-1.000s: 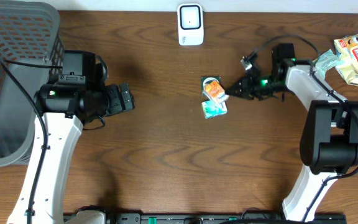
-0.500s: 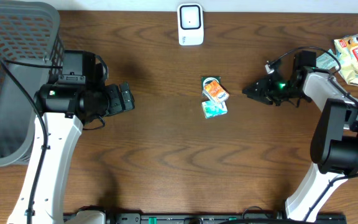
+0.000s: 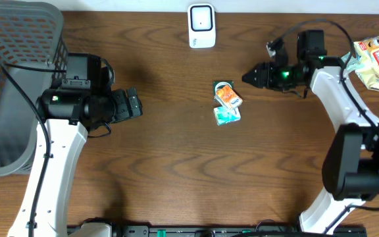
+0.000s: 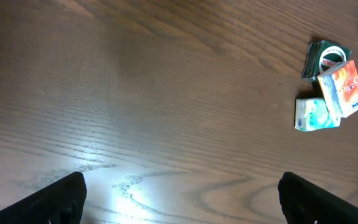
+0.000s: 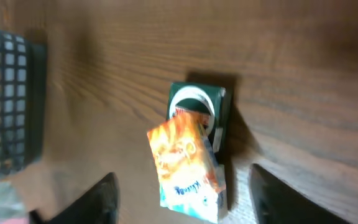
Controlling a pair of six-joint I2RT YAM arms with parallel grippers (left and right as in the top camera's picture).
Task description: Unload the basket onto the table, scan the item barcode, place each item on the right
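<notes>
Orange packet (image 3: 228, 96), likely light and crinkly, tops a pile (image 3: 226, 116) on table (image 3: 176, 171); pinch its long edges. Right pincer (image 3: 246, 77) and left pincer (image 3: 137, 104) gape empty.

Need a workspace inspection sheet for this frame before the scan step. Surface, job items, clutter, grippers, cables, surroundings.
Surface: wooden table, glare patch in the left wrist view, no spills seen.
Job's things: white scanner at the far edge; orange packet lying across a dark green packet and a teal packet, mid-table. No barcode readable.
Clutter: snack bags at the far right.
Grippers: left gripper open and empty, away from the packets; right gripper open and empty, near the packets.
Cables: black cable looping over the right arm; another cable crossing the basket's edge.
Surroundings: grey mesh basket at the left.
</notes>
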